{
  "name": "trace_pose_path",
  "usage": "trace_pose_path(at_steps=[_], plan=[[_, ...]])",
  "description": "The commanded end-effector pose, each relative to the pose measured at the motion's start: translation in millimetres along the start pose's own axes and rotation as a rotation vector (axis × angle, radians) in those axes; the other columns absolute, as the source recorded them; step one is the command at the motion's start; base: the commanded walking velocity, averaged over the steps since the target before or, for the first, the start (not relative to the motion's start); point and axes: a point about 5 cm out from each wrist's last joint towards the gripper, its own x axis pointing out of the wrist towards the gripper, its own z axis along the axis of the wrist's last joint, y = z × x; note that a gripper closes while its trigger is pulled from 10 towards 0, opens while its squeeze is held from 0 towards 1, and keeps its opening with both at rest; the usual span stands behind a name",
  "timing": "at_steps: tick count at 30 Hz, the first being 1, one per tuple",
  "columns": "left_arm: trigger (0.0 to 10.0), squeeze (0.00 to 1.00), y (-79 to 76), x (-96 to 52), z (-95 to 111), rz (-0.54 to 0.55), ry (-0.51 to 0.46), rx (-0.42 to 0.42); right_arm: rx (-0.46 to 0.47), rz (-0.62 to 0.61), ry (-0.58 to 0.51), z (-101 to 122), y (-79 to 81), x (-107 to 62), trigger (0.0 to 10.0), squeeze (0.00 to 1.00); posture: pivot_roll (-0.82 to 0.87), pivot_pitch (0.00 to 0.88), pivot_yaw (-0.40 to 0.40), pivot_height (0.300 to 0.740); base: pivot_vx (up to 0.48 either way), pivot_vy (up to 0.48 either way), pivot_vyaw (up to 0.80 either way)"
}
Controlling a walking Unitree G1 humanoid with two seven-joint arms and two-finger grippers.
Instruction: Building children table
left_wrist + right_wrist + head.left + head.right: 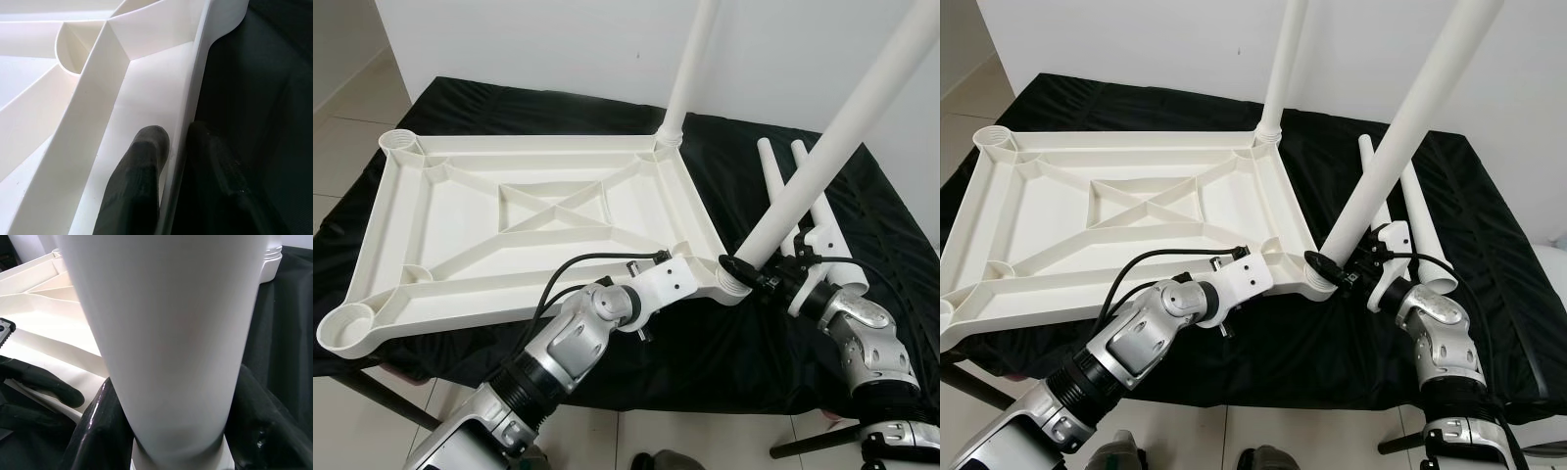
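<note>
Now your left gripper (168, 156), arm bent low and reaching forward, is pinching the near rim of the upturned white tabletop (460, 211) lying on the black-draped table (862, 196). To its right, your right gripper (756, 274) is clamping a tilted white leg (822, 157) at the near corner socket (732, 284).

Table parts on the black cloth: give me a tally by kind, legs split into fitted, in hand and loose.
Tabletop, upside down: 1
Leg standing in far corner socket: 1
Leg held by right gripper at near corner socket: 1
Loose legs lying on cloth: 2
Total: 5 parts
</note>
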Motion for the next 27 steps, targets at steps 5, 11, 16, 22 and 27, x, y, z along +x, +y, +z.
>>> trace_pose_path(at_steps=[5,11,16,22,27], plan=[[10.0,0.00,-14.3,2.6,2.9,-0.105,-0.024,0.008,0.025,0.004,-0.001,-5.0,-0.4,-6.0,0.0,0.00,0.03,0.000,-0.085,0.740,0.000,0.000,0.00],[10.0,0.00,-12.8,2.8,3.7,-0.102,-0.025,0.009,0.051,-0.011,-0.039,-2.4,11.0,5.6,10.0,0.00,0.03,0.000,-0.087,0.740,0.000,0.000,0.00],[10.0,0.00,-11.5,2.9,3.9,-0.097,-0.025,0.006,0.077,-0.086,-0.096,4.2,21.3,21.1,10.0,0.00,0.03,0.000,-0.092,0.740,0.000,0.000,0.00],[10.0,0.00,-9.4,2.6,2.9,-0.090,-0.023,0.006,0.074,-0.132,-0.113,6.2,30.8,30.8,10.0,0.00,0.03,0.000,-0.097,0.740,0.000,0.000,0.00],[10.0,0.00,-7.2,1.9,2.8,-0.085,-0.021,0.005,0.074,-0.240,-0.158,15.8,42.9,45.2,10.0,0.00,0.03,0.000,-0.096,0.740,0.000,0.000,0.00]])
